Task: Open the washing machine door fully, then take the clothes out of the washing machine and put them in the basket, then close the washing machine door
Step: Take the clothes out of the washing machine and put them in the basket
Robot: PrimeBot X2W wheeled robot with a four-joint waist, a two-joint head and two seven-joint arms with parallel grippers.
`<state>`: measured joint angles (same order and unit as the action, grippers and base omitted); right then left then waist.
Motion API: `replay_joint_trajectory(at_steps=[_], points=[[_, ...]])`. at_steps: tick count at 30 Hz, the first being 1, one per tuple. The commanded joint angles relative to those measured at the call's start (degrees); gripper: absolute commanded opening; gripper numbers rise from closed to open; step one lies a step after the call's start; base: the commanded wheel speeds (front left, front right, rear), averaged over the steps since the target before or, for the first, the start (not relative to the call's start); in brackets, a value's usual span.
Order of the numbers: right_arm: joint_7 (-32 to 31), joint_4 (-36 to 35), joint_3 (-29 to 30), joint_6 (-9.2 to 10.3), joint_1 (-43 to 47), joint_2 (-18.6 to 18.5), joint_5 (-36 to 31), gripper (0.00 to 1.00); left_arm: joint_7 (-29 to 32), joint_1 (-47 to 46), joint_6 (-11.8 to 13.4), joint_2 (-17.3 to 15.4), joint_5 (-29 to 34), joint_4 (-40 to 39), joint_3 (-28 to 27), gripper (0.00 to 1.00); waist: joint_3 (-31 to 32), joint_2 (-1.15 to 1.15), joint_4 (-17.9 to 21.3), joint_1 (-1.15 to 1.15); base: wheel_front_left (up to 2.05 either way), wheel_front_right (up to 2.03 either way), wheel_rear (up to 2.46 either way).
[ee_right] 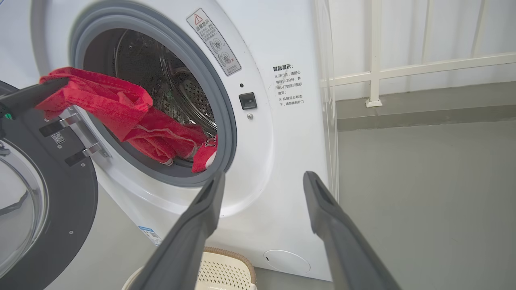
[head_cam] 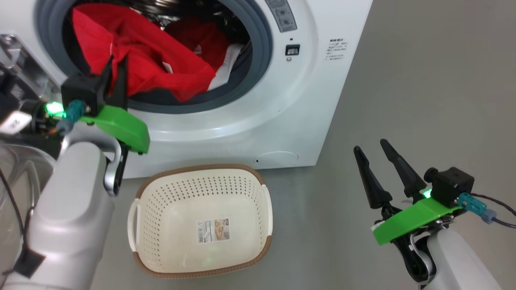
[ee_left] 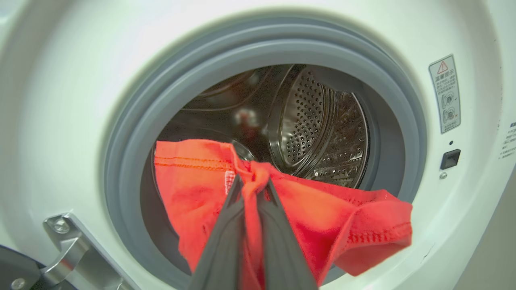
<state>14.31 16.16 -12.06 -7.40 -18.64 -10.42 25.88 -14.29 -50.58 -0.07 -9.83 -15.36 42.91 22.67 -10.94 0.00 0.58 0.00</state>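
Bright red fabric garment, judged soft, light and limp, is pinched at a bunched fold by the clenched left hand; the right hand is seen released.

Red clothes fill the lower half of the drum mouth, 4 to 8 o'clock; 10 to 2 is free. The door stands at 9, the basket at 6, open-topped.

Floor: we see it plain grey and smooth.
Railing: we see white bars standing on a low grey ledge.
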Motion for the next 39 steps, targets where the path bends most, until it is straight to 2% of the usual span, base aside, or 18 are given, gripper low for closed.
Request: replay_joint_trajectory(at_steps=[1,10,13,16,21,27,39], points=[[0.7,-1.1,-1.0,-0.09,1.0,-0.3,0.9,1.00,-0.6,0.2,0.8,-2.8,-0.4,-3.6,-1.5,0.00,1.6,0.00,-0.8,0.00,0.00,0.00,0.00],[0.7,-0.7,-1.7,-0.09,2.6,-0.9,1.4,1.00,7.8,13.9,4.6,-5.1,-2.3,-29.9,-1.2,0.00,4.0,0.00,-1.5,0.00,0.00,0.00,0.00],[0.7,-0.7,-1.8,-0.09,2.5,-1.0,1.5,1.00,10.2,18.9,5.7,-5.4,-3.2,-35.3,-0.9,0.00,3.9,0.00,-1.5,0.00,0.00,0.00,0.00],[0.7,-0.8,-2.1,-0.09,2.2,-1.3,1.7,1.00,11.6,23.3,6.1,-5.3,-4.2,-37.1,0.0,0.00,3.4,0.00,-1.2,0.00,0.00,0.00,0.00],[0.7,-0.8,-2.6,-0.09,1.6,-1.4,1.9,1.00,11.4,27.0,4.8,-4.2,-6.0,-34.4,1.7,0.00,2.4,0.00,-0.7,0.00,0.00,0.00,0.00],[0.7,-0.8,-3.0,-0.09,0.8,-1.5,2.0,1.00,9.7,26.9,3.0,-2.6,-7.3,-27.9,3.0,0.00,1.2,0.00,0.2,0.00,0.00,0.00,0.00],[0.7,-0.8,-3.3,-0.09,-0.8,-1.6,2.1,1.00,3.2,21.0,-1.4,0.9,-10.2,-3.3,2.5,0.00,-2.2,0.00,4.1,0.00,0.00,0.00,0.00]])
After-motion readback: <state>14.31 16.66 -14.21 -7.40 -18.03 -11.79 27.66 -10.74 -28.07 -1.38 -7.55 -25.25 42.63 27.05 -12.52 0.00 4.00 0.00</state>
